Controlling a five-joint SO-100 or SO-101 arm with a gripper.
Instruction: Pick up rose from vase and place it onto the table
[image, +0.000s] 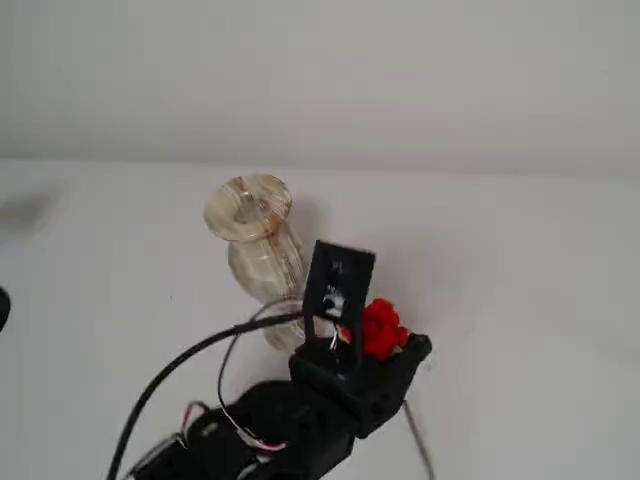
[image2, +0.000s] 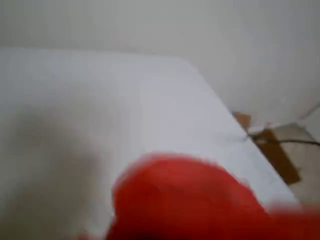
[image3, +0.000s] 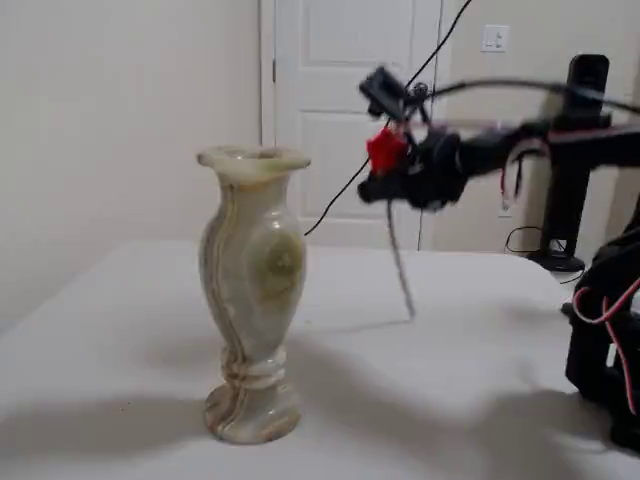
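the fingers (image3: 385, 178) are pinching the rose (image3: 386, 150) just under its red bud, clear of the vase (image3: 250, 290) and off to the side of it in a fixed view. the stem hangs down below the fingers, its long axis near upright with a slight tilt, and its lower end looks close above the tabletop (image3: 430, 350), though contact cannot be told. in the other fixed view the bud (image: 380, 328) sits at the fingers' tip, the vase (image: 255, 240) just beyond it. the wrist view shows only blurred red filling the lower part and bare white tabletop (image2: 100, 100) ahead. there seems ample open tabletop below the fingers and away from the vase to lay the stem flat.
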